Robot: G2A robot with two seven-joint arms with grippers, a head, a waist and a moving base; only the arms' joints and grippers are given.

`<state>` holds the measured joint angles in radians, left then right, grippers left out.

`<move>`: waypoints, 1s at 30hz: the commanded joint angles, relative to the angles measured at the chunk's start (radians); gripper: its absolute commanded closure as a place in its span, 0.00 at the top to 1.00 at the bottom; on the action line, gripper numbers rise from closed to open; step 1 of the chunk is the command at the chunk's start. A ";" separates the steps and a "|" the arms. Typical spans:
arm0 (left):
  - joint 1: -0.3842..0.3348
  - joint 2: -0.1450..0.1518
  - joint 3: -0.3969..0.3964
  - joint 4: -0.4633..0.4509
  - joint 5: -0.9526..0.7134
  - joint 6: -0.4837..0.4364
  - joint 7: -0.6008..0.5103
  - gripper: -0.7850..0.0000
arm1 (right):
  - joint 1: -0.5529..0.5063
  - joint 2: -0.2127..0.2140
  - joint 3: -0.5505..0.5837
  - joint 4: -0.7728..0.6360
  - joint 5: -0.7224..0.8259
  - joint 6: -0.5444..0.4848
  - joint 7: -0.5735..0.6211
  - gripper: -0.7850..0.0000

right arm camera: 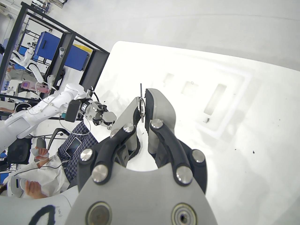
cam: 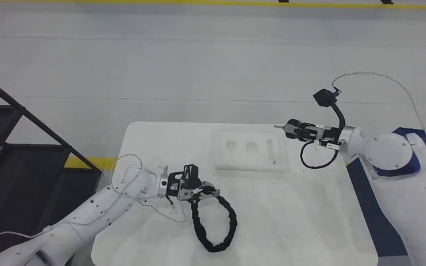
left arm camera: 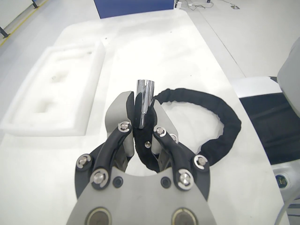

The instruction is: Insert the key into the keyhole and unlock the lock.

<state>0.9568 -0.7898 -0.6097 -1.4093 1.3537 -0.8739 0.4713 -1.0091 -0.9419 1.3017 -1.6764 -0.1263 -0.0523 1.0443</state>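
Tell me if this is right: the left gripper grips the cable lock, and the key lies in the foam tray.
Wrong on the key: the right gripper holds it, as the right wrist view shows. The left gripper does grip the cable lock.

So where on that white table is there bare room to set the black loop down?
Widest bare patch: table between the black loop, the foam tray and the right edge. A smaller one lies beyond the left gripper, beside the tray's left end. Crowded: around the loop, and the tray's right end, where the right gripper holds the key.
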 commanded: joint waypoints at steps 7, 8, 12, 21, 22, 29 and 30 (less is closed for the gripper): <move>-0.031 0.000 -0.071 -0.085 -0.060 -0.082 0.080 0.00 | 0.052 0.004 -0.034 -0.045 0.092 0.050 0.223 0.00; -0.035 -0.002 -0.076 -0.088 -0.061 -0.081 0.083 0.00 | 0.056 0.004 -0.037 -0.055 0.100 0.059 0.240 0.00; -0.052 -0.015 -0.090 -0.110 -0.082 -0.069 0.090 0.00 | 0.063 0.006 -0.044 -0.101 0.135 0.084 0.279 0.00; -0.100 -0.063 -0.072 -0.109 -0.143 -0.049 0.076 0.00 | 0.048 0.010 -0.043 -0.160 0.229 0.095 0.295 0.00; -0.105 -0.069 -0.070 -0.103 -0.147 -0.043 0.080 0.00 | 0.047 0.010 -0.042 -0.161 0.234 0.095 0.295 0.00; -0.113 -0.081 -0.065 -0.084 -0.159 -0.038 0.101 0.00 | 0.041 0.012 -0.028 -0.161 0.250 0.087 0.270 0.00; -0.113 -0.081 -0.065 -0.084 -0.159 -0.038 0.101 0.00 | 0.041 0.012 -0.028 -0.161 0.250 0.087 0.270 0.00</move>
<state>0.8437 -0.8706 -0.6749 -1.4931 1.1945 -0.9114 0.5720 -0.9681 -0.9296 1.2739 -1.8377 0.1244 0.0345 1.3137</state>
